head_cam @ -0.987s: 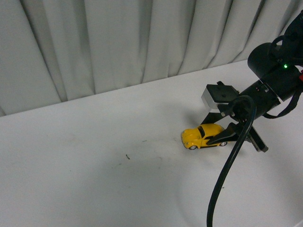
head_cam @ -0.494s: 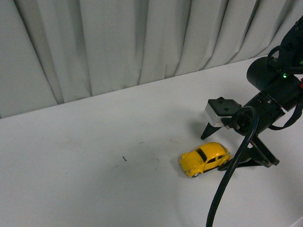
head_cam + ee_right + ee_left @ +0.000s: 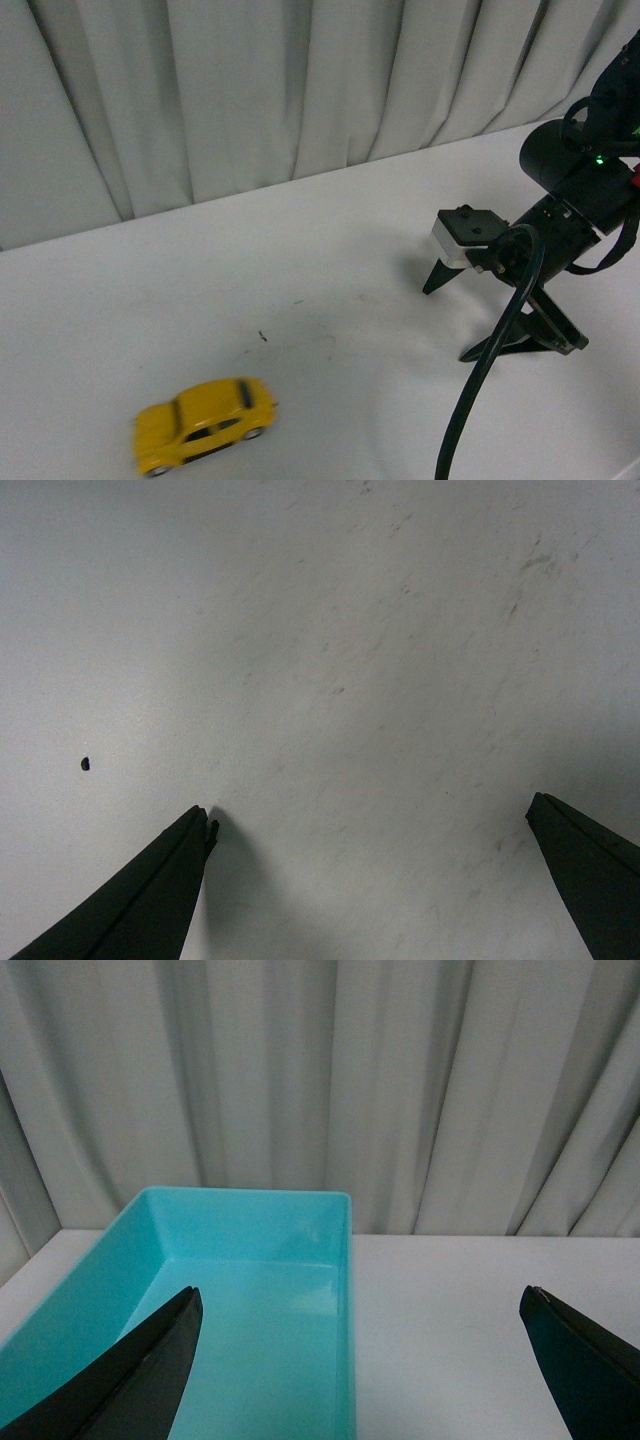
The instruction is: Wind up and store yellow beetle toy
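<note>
The yellow toy [image 3: 205,424] sits on the table [image 3: 330,250], well apart from the right arm [image 3: 560,215]. The right jaws are wide open and hold nothing. The left jaws are wide open too.

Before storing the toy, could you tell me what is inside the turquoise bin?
Only bare floor and walls show in the turquoise bin; its near end is cut off, partly behind the left gripper.

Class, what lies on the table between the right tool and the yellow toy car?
Nothing: in the front view only bare white table separates the right tool from the yellow toy car.
</note>
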`<state>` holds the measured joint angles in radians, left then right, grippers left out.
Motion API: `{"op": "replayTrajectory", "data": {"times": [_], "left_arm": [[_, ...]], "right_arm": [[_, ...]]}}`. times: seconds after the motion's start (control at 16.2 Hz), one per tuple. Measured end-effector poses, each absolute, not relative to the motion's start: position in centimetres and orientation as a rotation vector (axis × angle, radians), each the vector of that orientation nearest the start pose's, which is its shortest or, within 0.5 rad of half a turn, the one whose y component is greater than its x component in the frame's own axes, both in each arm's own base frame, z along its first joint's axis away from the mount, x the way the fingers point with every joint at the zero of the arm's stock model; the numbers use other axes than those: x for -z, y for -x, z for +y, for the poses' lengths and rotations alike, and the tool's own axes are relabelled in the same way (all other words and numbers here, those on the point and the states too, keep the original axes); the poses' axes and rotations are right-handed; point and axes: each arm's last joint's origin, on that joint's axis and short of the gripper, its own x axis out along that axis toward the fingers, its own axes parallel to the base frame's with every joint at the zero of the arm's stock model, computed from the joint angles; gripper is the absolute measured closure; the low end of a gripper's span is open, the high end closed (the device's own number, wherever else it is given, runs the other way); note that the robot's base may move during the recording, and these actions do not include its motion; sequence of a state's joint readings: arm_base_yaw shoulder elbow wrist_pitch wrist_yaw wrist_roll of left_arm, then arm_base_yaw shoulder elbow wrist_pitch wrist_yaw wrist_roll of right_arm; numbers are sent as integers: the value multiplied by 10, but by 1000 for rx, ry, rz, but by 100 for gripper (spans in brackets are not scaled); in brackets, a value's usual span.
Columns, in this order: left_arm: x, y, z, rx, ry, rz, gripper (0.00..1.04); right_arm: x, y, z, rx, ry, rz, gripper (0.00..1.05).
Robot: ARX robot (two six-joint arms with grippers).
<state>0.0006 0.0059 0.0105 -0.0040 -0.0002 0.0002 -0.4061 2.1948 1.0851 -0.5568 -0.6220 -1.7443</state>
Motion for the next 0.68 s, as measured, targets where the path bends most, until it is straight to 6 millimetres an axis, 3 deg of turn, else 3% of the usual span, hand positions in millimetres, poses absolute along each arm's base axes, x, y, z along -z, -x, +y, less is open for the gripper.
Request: {"op": "replayTrajectory", "data": {"times": [0.25, 0.43, 0.49, 0.68], "left_arm": [[-166, -97, 0, -1, 0, -1, 7], [-166, -97, 0, -1, 0, -1, 7], [-166, -97, 0, -1, 0, -1, 7], [-166, -97, 0, -1, 0, -1, 7]], "right_arm": [[-38, -308, -111, -1187, 625, 790, 7], [-52, -306, -91, -1219, 672, 751, 7], [-61, -305, -82, -1243, 667, 709, 7], [-130, -311, -70, -1210, 751, 482, 7]]}}
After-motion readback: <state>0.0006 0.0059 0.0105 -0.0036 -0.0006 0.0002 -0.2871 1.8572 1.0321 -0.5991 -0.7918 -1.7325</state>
